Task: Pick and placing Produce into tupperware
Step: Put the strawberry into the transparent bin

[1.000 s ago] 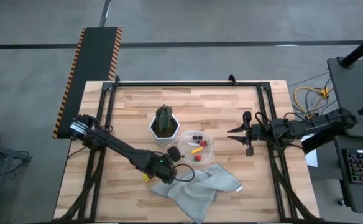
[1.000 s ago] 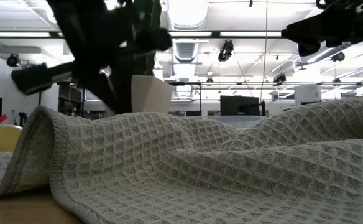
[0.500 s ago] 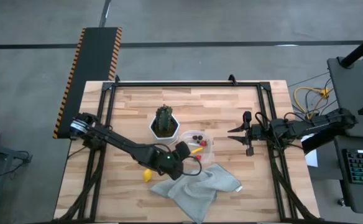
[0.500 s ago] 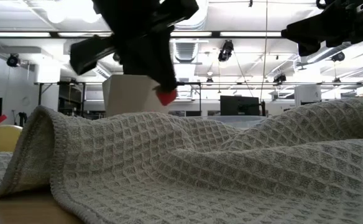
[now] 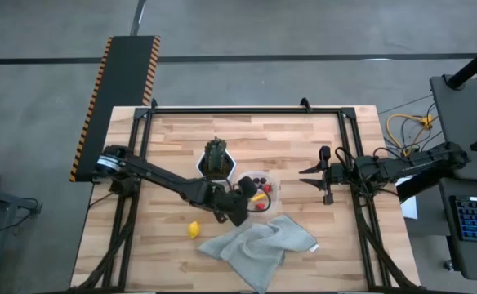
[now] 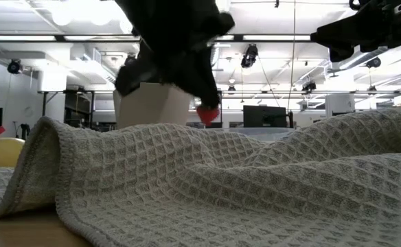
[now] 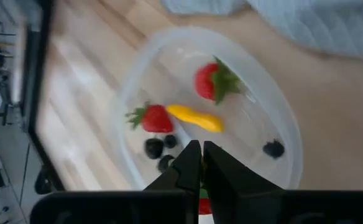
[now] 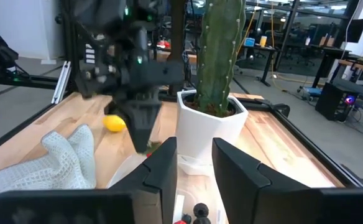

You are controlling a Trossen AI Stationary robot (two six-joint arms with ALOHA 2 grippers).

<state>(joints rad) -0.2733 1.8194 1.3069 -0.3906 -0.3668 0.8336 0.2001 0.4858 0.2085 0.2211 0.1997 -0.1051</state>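
The left pincer (image 5: 243, 204), clenched on a strawberry (image 6: 207, 114), is held at the tub's (image 5: 272, 184) 7 o'clock rim; early release risks spillage onto the bench (image 5: 173, 147).

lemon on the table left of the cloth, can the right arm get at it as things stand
Probably not easily: the lemon lies across the tub from the right gripper, with the left gripper in between.

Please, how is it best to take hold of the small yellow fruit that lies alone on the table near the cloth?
Grip the yellow fruit across its short middle, coming straight down from above. It lies alone on bare wood, just clear of the cloth, so a tool probably has room on both sides.
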